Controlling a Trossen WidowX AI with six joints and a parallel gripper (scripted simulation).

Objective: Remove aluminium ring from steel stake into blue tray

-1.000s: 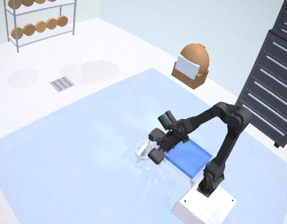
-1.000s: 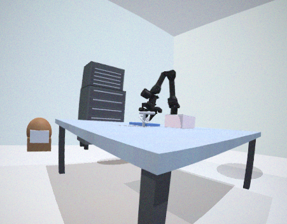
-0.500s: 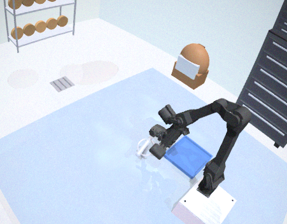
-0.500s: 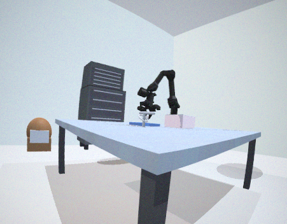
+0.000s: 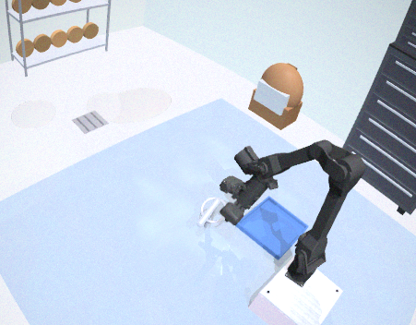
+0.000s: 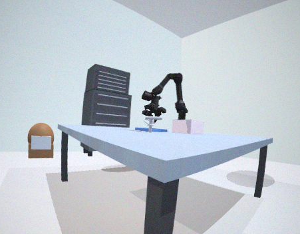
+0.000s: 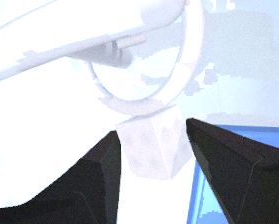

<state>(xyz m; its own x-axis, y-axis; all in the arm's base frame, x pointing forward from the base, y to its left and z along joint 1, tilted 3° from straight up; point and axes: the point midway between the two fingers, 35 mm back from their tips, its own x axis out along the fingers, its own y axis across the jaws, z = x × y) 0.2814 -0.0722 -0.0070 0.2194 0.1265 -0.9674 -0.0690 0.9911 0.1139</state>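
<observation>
Your black metal jaws [image 5: 228, 199] [image 6: 153, 112] pinch the silvery aluminium ring [image 5: 202, 208] [image 6: 146, 122] [image 7: 192, 47]'s tab [image 7: 152, 142]; seemingly, it still circles the steel stake [image 5: 209, 212] [image 6: 150, 125] [image 7: 107, 54]. Tilt it gently past the bar.
</observation>
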